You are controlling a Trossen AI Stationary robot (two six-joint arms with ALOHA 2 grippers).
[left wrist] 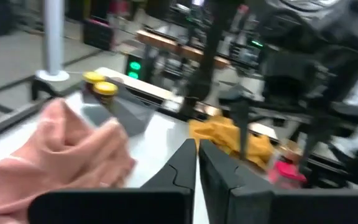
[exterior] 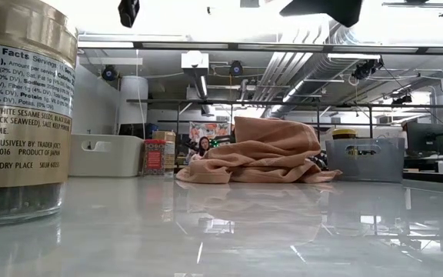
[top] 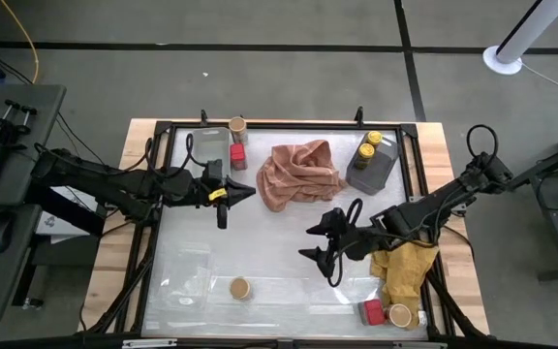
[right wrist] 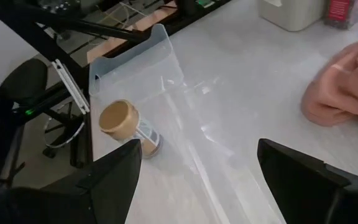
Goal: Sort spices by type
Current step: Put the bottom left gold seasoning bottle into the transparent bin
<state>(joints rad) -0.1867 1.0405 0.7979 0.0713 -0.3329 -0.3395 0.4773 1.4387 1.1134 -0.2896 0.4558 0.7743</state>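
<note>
**Ana:** Start at the fingers. What are they doing?

**Ben:** The right gripper [top: 314, 242] has its fingers spread wide and holds nothing; it hangs above the middle of the table [top: 260, 233]. The left gripper [top: 223, 197] has its fingers pressed together, nothing between them, and sits toward the far left, near the pink cloth [top: 300, 173].

**Ana:** Where are the spices?

**Ben:** Scattered. One tan-lidded jar [top: 239, 287] stands alone at the near edge beside a clear tray [top: 188, 269], ahead of the right gripper. Another tan-lidded jar [top: 237, 127] and a red box [top: 237, 155] stand at the far edge by the white bin [top: 206, 147]. Two yellow-lidded jars [top: 369, 145] sit in the grey tray [top: 376, 170]. A second red box [top: 373, 311] and a third tan jar [top: 400, 315] lie in the near right corner, beside the yellow cloth [top: 405, 267].

**Ana:** What could go wrong?

**Ben:** As I judge it, the lone jar is the likely target. It is small and round, so an off-centre close could tip it and send it rolling off the near edge. The clear tray beside it is hard to see and could catch a finger. The corner pair sits against the yellow cloth, which could snag in a grasp.
</note>
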